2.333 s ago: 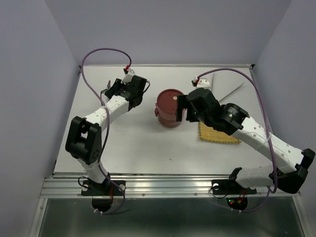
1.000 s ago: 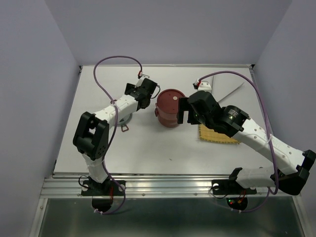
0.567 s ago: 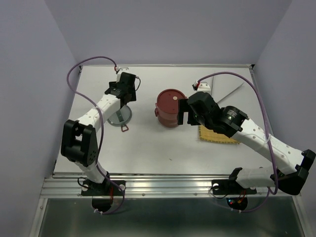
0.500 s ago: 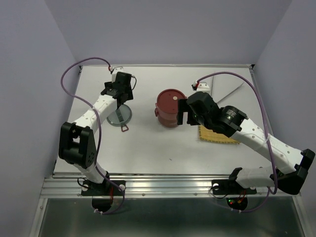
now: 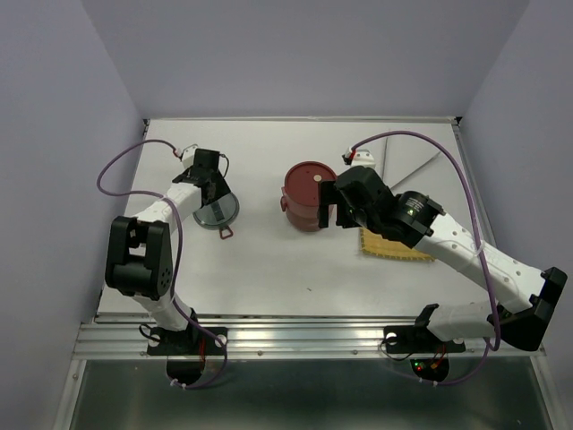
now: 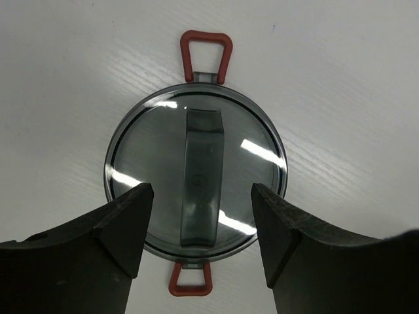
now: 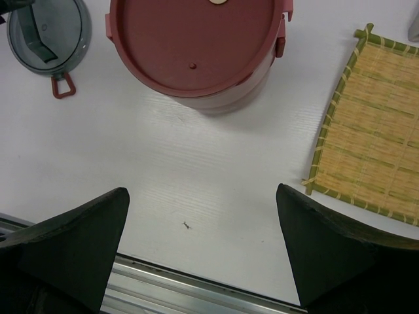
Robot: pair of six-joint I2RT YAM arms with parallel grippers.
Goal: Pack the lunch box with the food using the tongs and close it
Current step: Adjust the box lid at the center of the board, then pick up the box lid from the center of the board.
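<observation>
**Top external view: red lunch box with its lid on, both sets of jaws spread wide**

Top external has the lunch box [image 5: 307,195] dead centre of the white worktop [image 5: 269,269], with its flat red lid on. Left jaws sit in the upper left of the frame, spread wide over a smoky see-through lid [image 5: 217,210]. In the left wrist view that lid [image 6: 196,176] fills the middle, with a red loop [image 6: 206,52] at the top edge and nothing gripped. Right jaws are wide and empty too, just right of the lunch box. The right wrist view shows the box [image 7: 196,46] at top centre and the yellow woven mat [image 7: 373,131] on the right. No food in sight.
</observation>
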